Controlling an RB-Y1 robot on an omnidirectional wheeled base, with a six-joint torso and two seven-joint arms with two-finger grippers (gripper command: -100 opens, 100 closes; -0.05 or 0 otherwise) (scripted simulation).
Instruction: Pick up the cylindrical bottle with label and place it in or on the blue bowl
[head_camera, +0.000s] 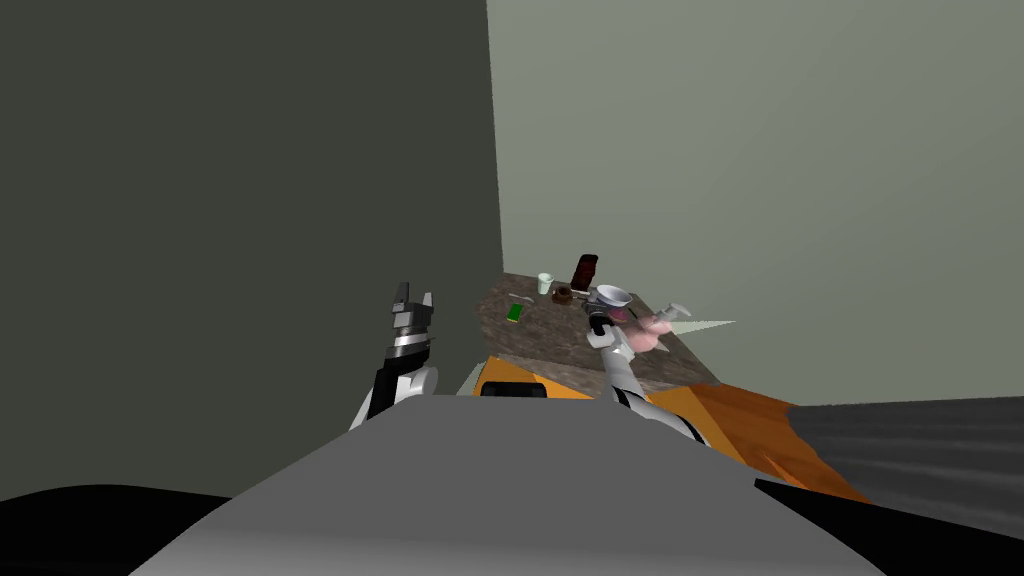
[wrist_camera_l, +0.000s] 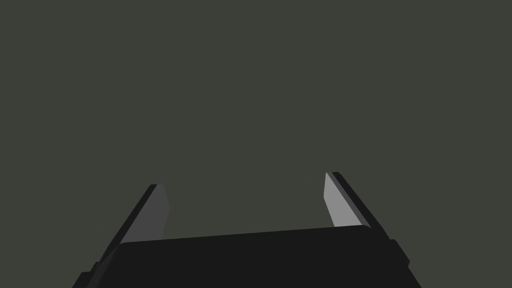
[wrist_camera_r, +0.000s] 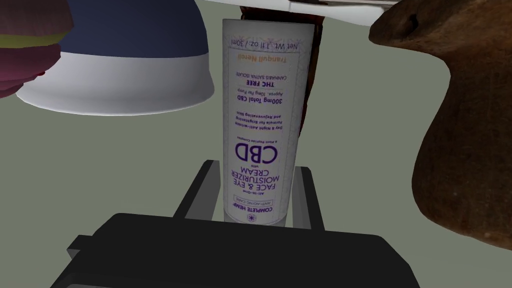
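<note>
Right tool (wrist_camera_r: 256, 167) is closed on the bottle (wrist_camera_r: 262, 125), one finger pressing each side near its lower end. The bottle is a white cylinder with a purple printed label, and it stands lengthwise out of the tool. The blue bowl (wrist_camera_r: 125, 50), dark blue with a white band, is just beside the bottle; can't tell if they touch. A brown object (wrist_camera_r: 465, 125) is close on the bottle's other side, and a pink object (wrist_camera_r: 30, 50) is past the bowl.

In the head view the right tool (head_camera: 600, 322) is over the dark mottled table (head_camera: 540, 340), with the bowl (head_camera: 613, 296) just at its 12 o'clock. A pale cup (head_camera: 545, 283) is at the bowl's 9–10 o'clock and a green item (head_camera: 514, 312) at the tool's 9 o'clock.

Left tool (wrist_camera_l: 243, 179) has its fingers wide and holds nothing. It is raised off the table's 9 o'clock side (head_camera: 412, 300).
</note>
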